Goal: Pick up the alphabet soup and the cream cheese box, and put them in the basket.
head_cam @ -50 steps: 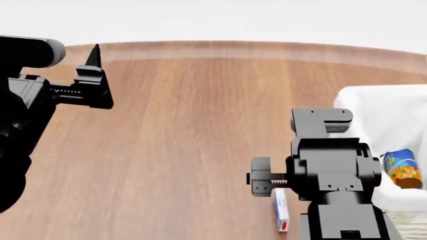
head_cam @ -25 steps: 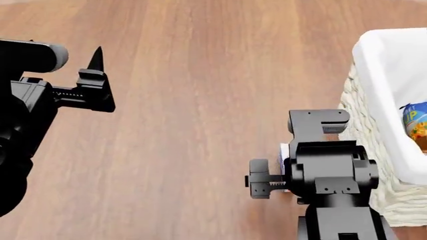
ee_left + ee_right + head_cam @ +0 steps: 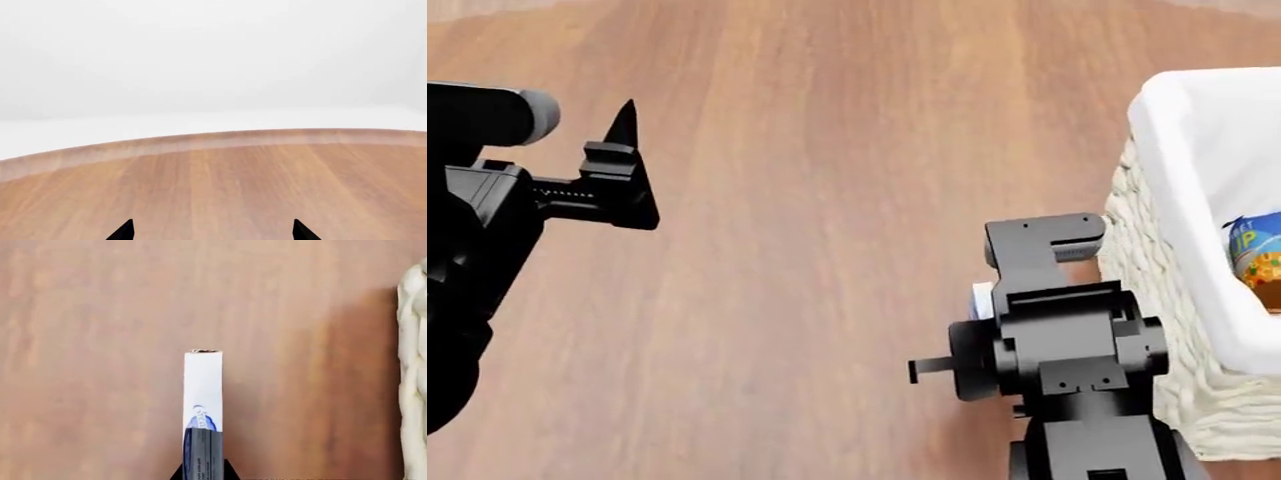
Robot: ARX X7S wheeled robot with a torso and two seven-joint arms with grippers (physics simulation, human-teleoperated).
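Note:
The cream cheese box (image 3: 203,405), thin and white with blue marks, stands on edge between the fingers of my right gripper (image 3: 203,475), which is shut on it above the wooden table. In the head view only a white sliver of the box (image 3: 981,299) shows beside the right gripper (image 3: 1021,300). The alphabet soup (image 3: 1257,250), a can with a blue and yellow label, lies inside the basket (image 3: 1154,250) at the right edge. My left gripper (image 3: 212,232) is open and empty, held high at the left over bare table (image 3: 627,160).
The basket's woven wall (image 3: 413,375) stands just to the right of the held box. The wooden table (image 3: 814,200) stretches to the left and ahead, with its far edge (image 3: 213,142) showing in the left wrist view.
The head view has tilted down, so the basket now shows fuller at the right. My right gripper has closed on the cream cheese box and shifted slightly left. The left arm has stayed put.

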